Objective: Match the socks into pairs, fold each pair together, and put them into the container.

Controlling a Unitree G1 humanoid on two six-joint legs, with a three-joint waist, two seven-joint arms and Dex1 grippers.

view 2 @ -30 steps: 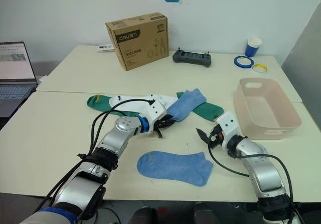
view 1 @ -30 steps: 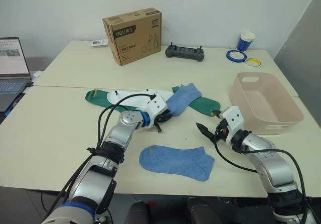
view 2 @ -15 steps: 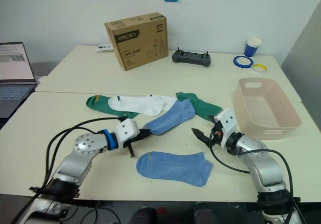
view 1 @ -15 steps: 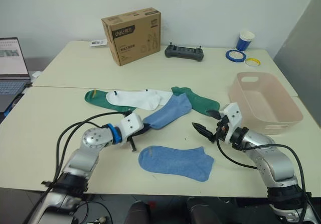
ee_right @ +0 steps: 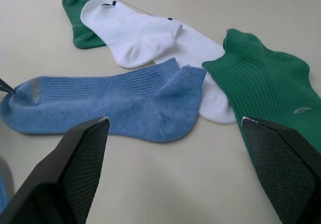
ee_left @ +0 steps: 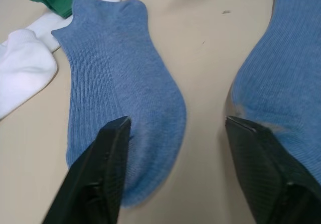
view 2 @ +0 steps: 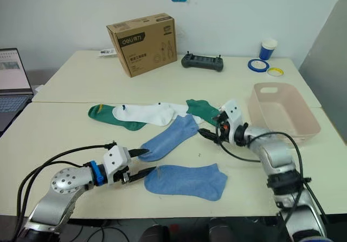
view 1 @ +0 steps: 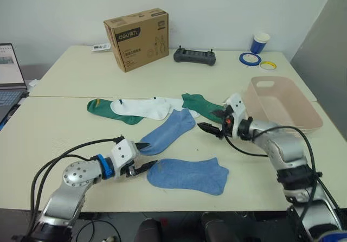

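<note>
Left gripper: the left gripper lies low over the table with its fingers spread and nothing between them.
Sock ahead of one fingertip: the upper blue sock has its toe end just at one fingertip; its long axis runs away from the fingers toward the pile.
Sock ahead of the other fingertip: the lower blue sock has its near end by the other fingertip, and its long axis runs off sideways toward the robot's right.
Key relation: the two blue toe ends lie side by side with bare table between them, and the open fingers straddle that gap.
Right gripper: the right gripper is spread and empty, pointing across the upper blue sock's cuff, with a green sock on one side.
Nearer arm: the left, judged best placed to pair the blue socks.
Container: the pink tub stands empty behind the right gripper's wrist.
</note>
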